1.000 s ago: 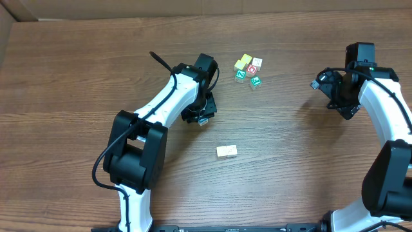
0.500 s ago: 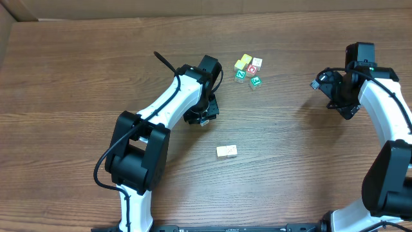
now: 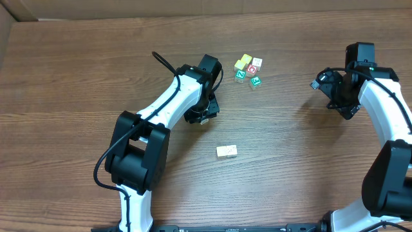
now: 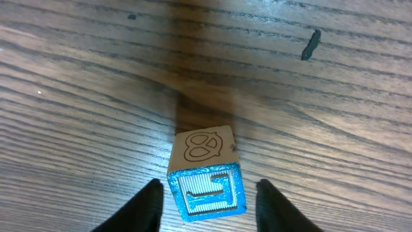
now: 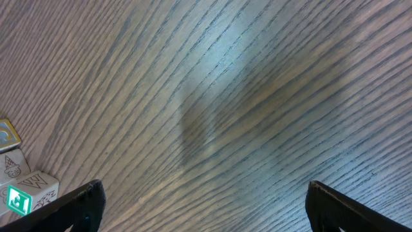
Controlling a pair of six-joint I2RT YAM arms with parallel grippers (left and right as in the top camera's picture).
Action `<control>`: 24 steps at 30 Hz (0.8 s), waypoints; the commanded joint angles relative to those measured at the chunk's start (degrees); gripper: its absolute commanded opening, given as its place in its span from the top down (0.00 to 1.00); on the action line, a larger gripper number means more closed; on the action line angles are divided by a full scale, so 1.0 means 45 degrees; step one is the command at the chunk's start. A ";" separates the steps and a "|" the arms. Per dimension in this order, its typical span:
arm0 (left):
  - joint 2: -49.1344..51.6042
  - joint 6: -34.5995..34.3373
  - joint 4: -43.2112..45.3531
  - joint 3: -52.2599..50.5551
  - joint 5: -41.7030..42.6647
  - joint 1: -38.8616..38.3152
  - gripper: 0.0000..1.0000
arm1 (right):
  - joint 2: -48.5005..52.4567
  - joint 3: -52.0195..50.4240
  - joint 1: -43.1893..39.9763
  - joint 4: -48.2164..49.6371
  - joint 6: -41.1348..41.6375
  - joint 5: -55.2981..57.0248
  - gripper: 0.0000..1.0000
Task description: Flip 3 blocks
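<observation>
While our left claw (image 4: 207, 194) straddles the blue-framed cube (image 4: 206, 173) ungripped (right claw (image 5: 205, 193) gapes empty), we judge most flips remain, pale cubes (image 3: 226, 151) included.

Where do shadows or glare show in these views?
Left wrist: sharp, and a dark shadow runs up the table from the blue-framed block. Right wrist: pale sheen across the table, with a soft shadow mid-frame. Overhead: soft shadows by both arms, and sharp.
</observation>
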 commanded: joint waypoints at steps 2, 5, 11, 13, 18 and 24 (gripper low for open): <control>0.0019 -0.0355 0.0131 -0.0146 -0.0282 -0.0005 0.59 | -0.0078 0.0121 0.0010 0.0034 -0.0092 0.0068 0.00; 0.0019 -0.0355 0.0199 -0.0146 -0.0277 -0.0005 0.59 | -0.0078 0.0121 0.0010 0.0034 -0.0092 0.0068 0.00; 0.0019 -0.0355 0.0194 -0.0146 -0.0622 -0.0029 0.61 | -0.0078 0.0121 0.0010 0.0034 -0.0092 0.0068 0.00; 0.0019 -0.0355 0.0194 -0.0146 -0.0699 -0.0034 0.62 | -0.0078 0.0121 0.0010 0.0034 -0.0092 0.0068 0.00; 0.0019 -0.0355 0.0141 -0.0170 -0.0699 -0.0039 0.62 | -0.0078 0.0121 0.0010 0.0034 -0.0092 0.0068 0.00; 0.0019 -0.0355 0.0146 -0.0199 -0.0699 -0.0170 0.66 | -0.0078 0.0121 0.0010 0.0034 -0.0092 0.0068 0.00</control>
